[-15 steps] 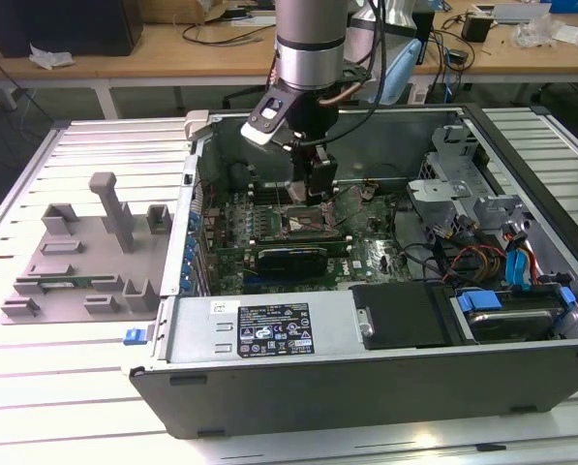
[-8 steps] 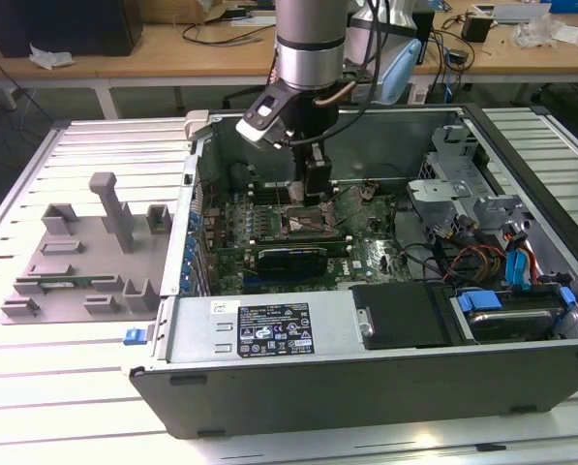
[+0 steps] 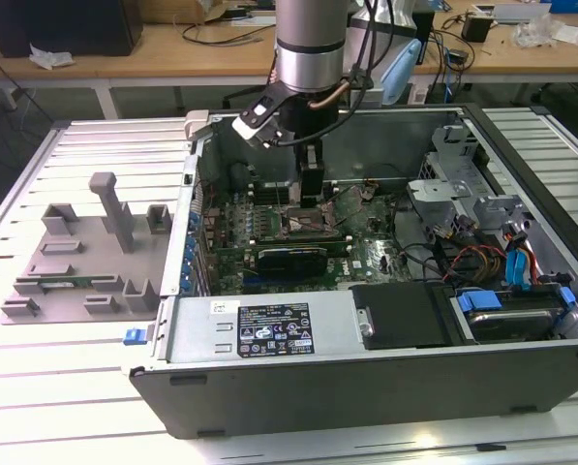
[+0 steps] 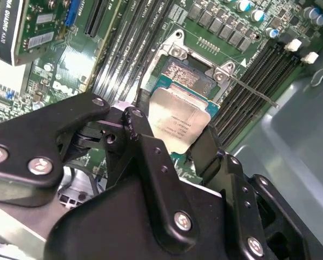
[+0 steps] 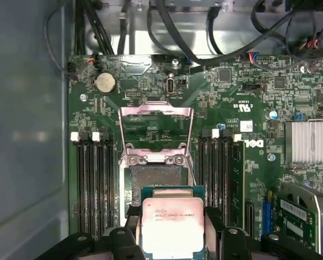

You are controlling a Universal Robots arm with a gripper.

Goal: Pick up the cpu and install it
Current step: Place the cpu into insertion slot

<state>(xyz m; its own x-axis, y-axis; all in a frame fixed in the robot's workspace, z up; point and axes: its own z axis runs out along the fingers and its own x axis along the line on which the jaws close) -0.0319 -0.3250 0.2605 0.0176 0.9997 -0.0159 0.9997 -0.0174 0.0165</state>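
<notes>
The cpu (image 4: 180, 116) (image 5: 172, 230), a small square chip with a shiny silver top and green rim, sits between my black fingers (image 4: 207, 149), and my gripper (image 4: 175, 127) (image 5: 172, 219) is shut on it. It hangs just above the dark open socket (image 5: 156, 181) (image 4: 191, 73), partly overlapping the socket's near edge. The socket's metal load frame (image 5: 156, 132) is flipped up and open. In the exterior view my gripper (image 3: 310, 189) reaches down into the computer case (image 3: 269, 334), above the socket (image 3: 303, 225).
Memory slots (image 5: 93, 179) flank the socket on both sides. A graphics card (image 3: 293, 260) lies nearby, with cables (image 5: 215, 49) along the board edge. A drive cage (image 3: 453, 184) fills the case at the exterior view's right. A grey fixture plate (image 3: 85, 257) lies outside the case.
</notes>
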